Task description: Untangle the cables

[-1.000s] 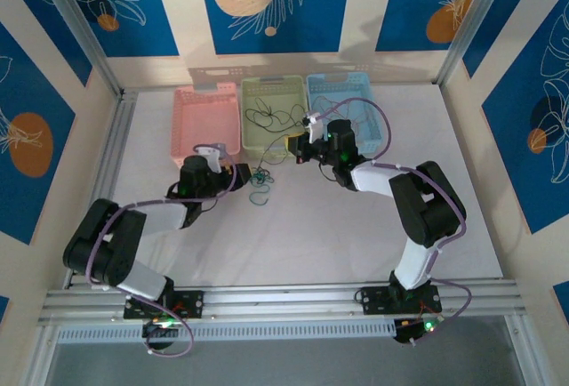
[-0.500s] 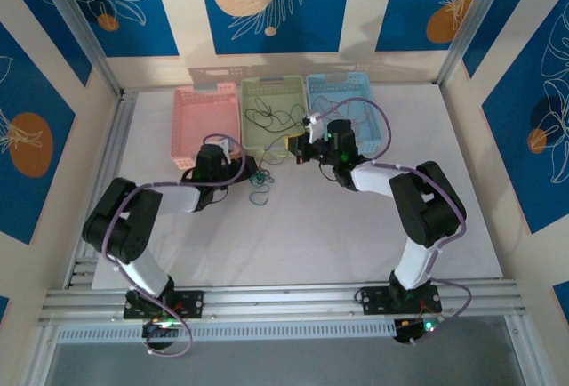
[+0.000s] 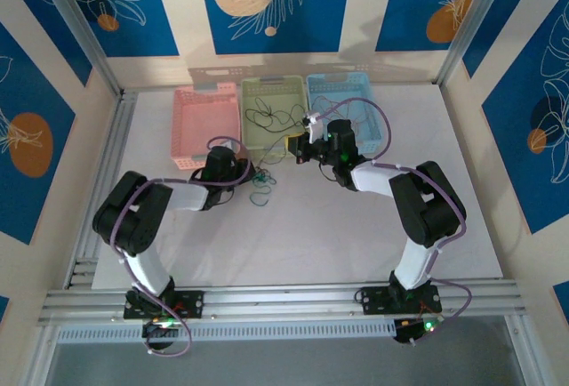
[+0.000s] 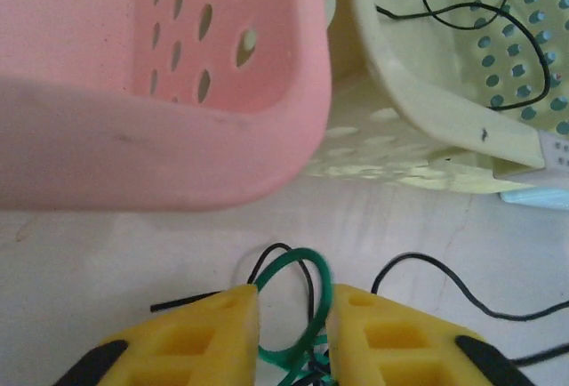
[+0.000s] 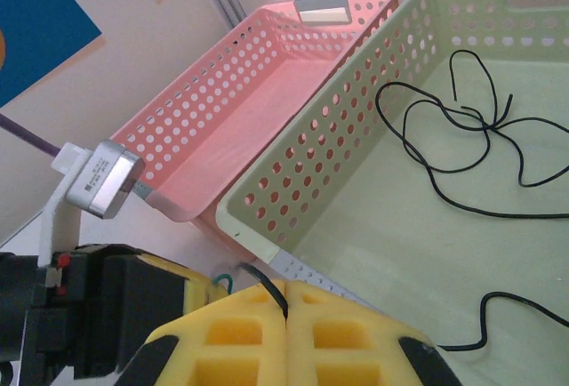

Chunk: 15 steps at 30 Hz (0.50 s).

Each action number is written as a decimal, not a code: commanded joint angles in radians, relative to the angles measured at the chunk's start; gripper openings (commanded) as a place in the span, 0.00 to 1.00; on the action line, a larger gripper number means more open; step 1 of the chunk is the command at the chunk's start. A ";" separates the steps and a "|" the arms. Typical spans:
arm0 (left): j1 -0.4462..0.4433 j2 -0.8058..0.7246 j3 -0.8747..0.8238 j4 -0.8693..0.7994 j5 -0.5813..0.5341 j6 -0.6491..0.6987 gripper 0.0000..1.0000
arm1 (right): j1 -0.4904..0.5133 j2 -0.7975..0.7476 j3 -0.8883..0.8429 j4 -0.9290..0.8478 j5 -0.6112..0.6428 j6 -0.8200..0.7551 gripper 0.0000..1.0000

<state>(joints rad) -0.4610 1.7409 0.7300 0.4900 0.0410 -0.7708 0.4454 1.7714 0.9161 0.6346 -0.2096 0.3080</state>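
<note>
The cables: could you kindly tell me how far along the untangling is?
Done: one black cable lies loose in the green basket. In hand: the right gripper is shut on a black strand; the left gripper flanks a green loop, grip unclear. Left: the clump on the table looks tangled, and the pink basket holds nothing.
</note>
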 commanded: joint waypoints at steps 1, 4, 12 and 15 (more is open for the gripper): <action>-0.008 -0.070 -0.037 -0.005 -0.079 0.032 0.08 | 0.002 -0.013 -0.007 0.004 -0.002 0.004 0.00; -0.008 -0.138 -0.067 -0.029 -0.120 0.060 0.01 | 0.002 -0.021 -0.017 0.007 0.025 0.000 0.00; 0.003 -0.405 -0.160 -0.176 -0.257 0.104 0.00 | -0.010 -0.050 -0.044 -0.003 0.164 0.011 0.00; 0.006 -0.532 -0.179 -0.275 -0.315 0.140 0.00 | -0.031 -0.062 -0.065 0.002 0.223 0.044 0.00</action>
<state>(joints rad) -0.4603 1.2980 0.5709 0.3321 -0.1780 -0.6800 0.4377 1.7508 0.8700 0.6308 -0.0826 0.3199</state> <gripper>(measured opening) 0.072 0.059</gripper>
